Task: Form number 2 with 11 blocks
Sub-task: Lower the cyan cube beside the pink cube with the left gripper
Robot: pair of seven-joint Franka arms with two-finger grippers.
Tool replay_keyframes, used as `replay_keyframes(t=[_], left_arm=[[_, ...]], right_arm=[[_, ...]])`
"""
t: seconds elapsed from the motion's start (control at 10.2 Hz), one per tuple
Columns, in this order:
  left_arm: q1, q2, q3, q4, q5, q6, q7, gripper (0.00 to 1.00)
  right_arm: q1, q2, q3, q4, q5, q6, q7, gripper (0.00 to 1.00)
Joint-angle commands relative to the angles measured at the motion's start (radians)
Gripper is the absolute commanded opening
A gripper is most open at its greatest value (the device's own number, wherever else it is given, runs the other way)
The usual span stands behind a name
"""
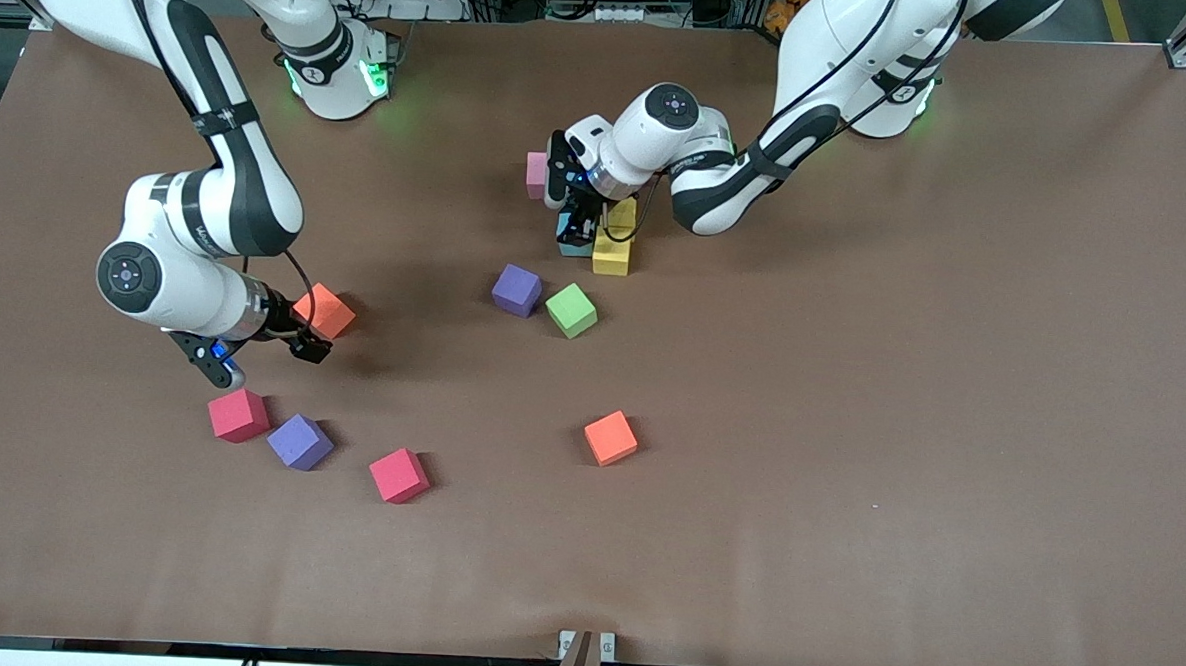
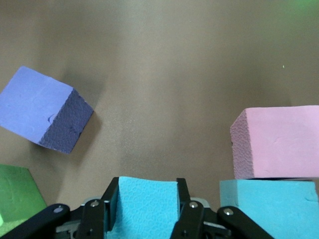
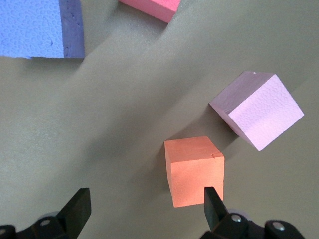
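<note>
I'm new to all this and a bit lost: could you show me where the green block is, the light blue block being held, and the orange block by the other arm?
green block (image 1: pixel 571 309), front view, top face.
light blue block (image 2: pixel 144 206), left wrist view, face between the fingers.
orange block (image 3: pixel 195 172), right wrist view, front face.

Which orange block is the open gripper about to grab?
The orange block beside the right gripper, not the orange one lying alone nearer the camera.

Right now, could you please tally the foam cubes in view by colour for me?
Pink cubes: 2
Light blue cubes: 2
Yellow cubes: 2
Purple cubes: 2
Orange cubes: 2
Green cube: 1
Red cubes: 2
Total: 13
</note>
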Motion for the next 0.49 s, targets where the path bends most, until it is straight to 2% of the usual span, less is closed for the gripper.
replay_keyframes(t=[0.0,0.2,0.3,0.39], left_arm=[[0.018,-0.004,-0.015,-0.011,0.001,0.015,0.022,0.29],[0.018,-0.003,-0.017,-0.010,0.001,0.015,0.022,0.47],[0.018,-0.003,-0.015,-0.008,0.001,0.015,0.023,0.66],[0.018,-0.001,-0.017,-0.004,0.010,0.015,0.044,1.00]], right_arm=[[-0.006,0.002,0.005,0.007,0.013,-0.006,0.010,1.00],[-0.006,0.002,0.005,0.007,0.013,-0.006,0.012,1.00],[-0.006,0.002,0.005,0.007,0.013,-0.006,0.012,1.00],[-0.005,0.001,0.005,0.007,0.013,-0.006,0.010,1.00]])
